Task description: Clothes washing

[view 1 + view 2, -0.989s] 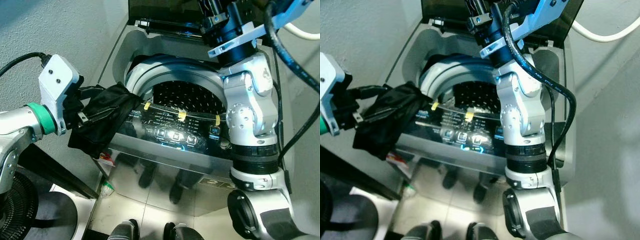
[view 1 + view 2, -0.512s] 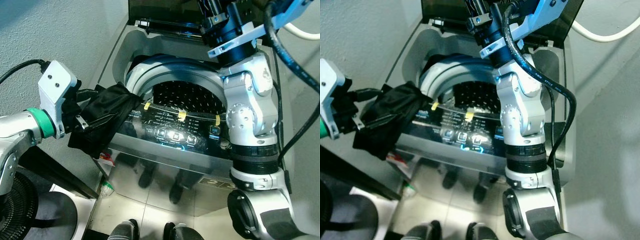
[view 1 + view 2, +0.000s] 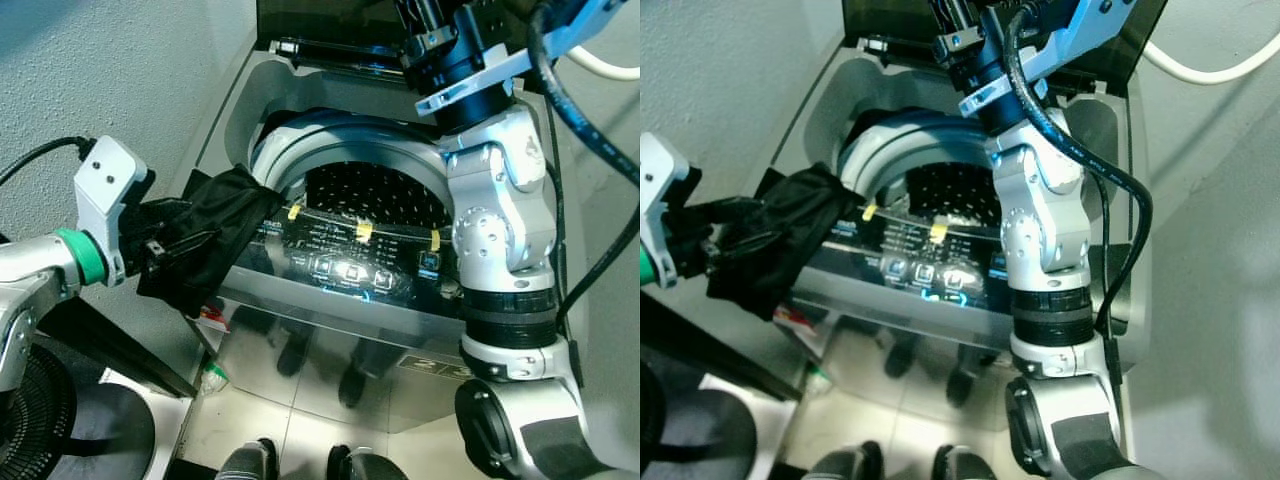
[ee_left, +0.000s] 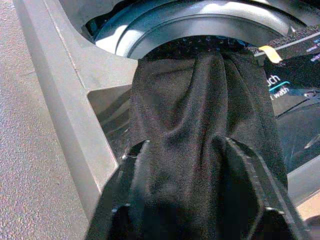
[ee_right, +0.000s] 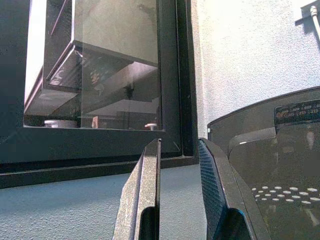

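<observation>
A black garment [image 3: 215, 235] hangs over the left front corner of the top-loading washing machine [image 3: 240, 110], one end reaching toward the perforated drum [image 3: 370, 195]. My left gripper [image 3: 165, 245] is open over the garment, just left of the machine. In the left wrist view the cloth [image 4: 200, 125] runs from between the fingers [image 4: 255, 190] up to the drum's rim. My right arm [image 3: 500, 200] rises over the machine to the raised lid [image 3: 320, 20]. Beside the lid's dark glass [image 5: 100, 75], my right gripper [image 5: 180, 150] is open by a narrow gap with nothing in it.
The lit control panel [image 3: 350, 265] runs along the machine's front edge. A grey wall [image 3: 100, 60] stands close on the left. A black fan [image 3: 30, 400] sits low on the left, and a white hose [image 3: 610, 65] crosses the top right. My feet [image 3: 300, 465] stand on tile.
My left gripper has drawn back to the left and a little down, while the black garment has stayed where it was. The right arm has not moved.
</observation>
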`<state>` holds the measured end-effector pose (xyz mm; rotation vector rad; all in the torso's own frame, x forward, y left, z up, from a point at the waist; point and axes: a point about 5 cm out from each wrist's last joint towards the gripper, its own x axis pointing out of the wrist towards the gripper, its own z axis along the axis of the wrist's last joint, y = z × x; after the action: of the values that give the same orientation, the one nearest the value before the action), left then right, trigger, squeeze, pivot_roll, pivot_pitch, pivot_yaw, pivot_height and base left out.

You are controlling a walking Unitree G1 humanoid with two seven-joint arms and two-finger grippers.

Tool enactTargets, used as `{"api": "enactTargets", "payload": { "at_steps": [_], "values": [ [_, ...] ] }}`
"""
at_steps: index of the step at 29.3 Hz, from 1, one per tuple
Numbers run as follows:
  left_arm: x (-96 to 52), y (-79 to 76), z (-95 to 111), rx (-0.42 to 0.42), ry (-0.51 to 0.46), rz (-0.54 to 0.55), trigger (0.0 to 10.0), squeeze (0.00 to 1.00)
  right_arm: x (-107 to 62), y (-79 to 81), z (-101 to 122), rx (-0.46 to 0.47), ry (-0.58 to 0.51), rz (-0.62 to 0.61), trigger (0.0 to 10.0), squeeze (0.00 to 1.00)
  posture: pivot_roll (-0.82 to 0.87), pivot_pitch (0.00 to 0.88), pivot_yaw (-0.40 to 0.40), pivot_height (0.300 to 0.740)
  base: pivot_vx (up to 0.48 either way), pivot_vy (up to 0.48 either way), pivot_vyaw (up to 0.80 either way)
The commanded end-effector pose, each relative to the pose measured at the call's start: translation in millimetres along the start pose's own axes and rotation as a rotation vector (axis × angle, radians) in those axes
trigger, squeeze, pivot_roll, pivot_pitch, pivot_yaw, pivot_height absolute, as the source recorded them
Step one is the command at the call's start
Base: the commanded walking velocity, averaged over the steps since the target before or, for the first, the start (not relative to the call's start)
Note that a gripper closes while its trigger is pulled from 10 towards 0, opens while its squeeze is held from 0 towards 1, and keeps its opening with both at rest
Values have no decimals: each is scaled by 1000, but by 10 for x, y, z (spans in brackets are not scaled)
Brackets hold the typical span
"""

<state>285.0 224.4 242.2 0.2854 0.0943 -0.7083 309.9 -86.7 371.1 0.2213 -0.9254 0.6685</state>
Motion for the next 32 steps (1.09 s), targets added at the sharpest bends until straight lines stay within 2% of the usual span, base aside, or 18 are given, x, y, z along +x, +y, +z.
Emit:
{"api": "enactTargets", "payload": {
  "at_steps": [1, 14, 17, 19, 20, 21, 25, 26, 28, 31, 32],
  "values": [
    [-17, -6, -47, -19, 4, -7, 0, 0, 7, 12, 7, 4, -4, 8, 10000, 0, 155, 121, 40, 740, 0, 0, 0],
    [11, -36, 118, 11, -60, -43, 0, 0, 11, 8, 6, 3, -5, 4, 10000, 0, 155, 124, 44, 740, 0, 0, 0],
    [75, -36, 165, 26, -80, -66, 0, 0, 13, 6, 5, 4, -5, 4, 10000, 0, 158, 125, 41, 740, 0, 0, 0],
    [182, -20, 243, 56, -101, -73, 0, 0, 16, 9, 5, 4, -6, 5, 10000, 0, 156, 125, 41, 740, 0, 0, 0],
    [182, -20, 243, 56, -101, -73, 0, 0, 16, 9, 5, 4, -6, 5, 10000, 0, 156, 125, 41, 740, 0, 0, 0],
    [311, -15, 362, 85, -139, -100, 0, 0, 21, 11, 9, 4, -8, 5, 10000, 0, 150, 124, 43, 740, 0, 0, 0],
    [418, -23, 478, 108, -173, -132, 0, 0, 24, 13, 13, 3, -10, 5, 10000, 0, 150, 124, 43, 740, 0, 0, 0],
    [554, -26, 615, 137, -211, -161, 0, 0, 23, 15, 17, 0, -11, 3, 10000, 0, 144, 126, 46, 740, 0, 0, 0],
    [554, -26, 615, 137, -211, -161, 0, 0, 23, 15, 17, 0, -11, 3, 10000, 0, 144, 126, 46, 740, 0, 0, 0],
    [810, -95, 961, 243, -310, -197, 0, 0, 13, 4, 26, -6, -10, -4, 10000, 0, 142, 127, 48, 740, 0, 0, 0],
    [873, -129, 1082, 297, -350, -189, 10000, 0, 15, 6, 22, -8, -9, -5, 10000, 0, 138, 126, 47, 740, 0, 0, 0]
  ]
}}
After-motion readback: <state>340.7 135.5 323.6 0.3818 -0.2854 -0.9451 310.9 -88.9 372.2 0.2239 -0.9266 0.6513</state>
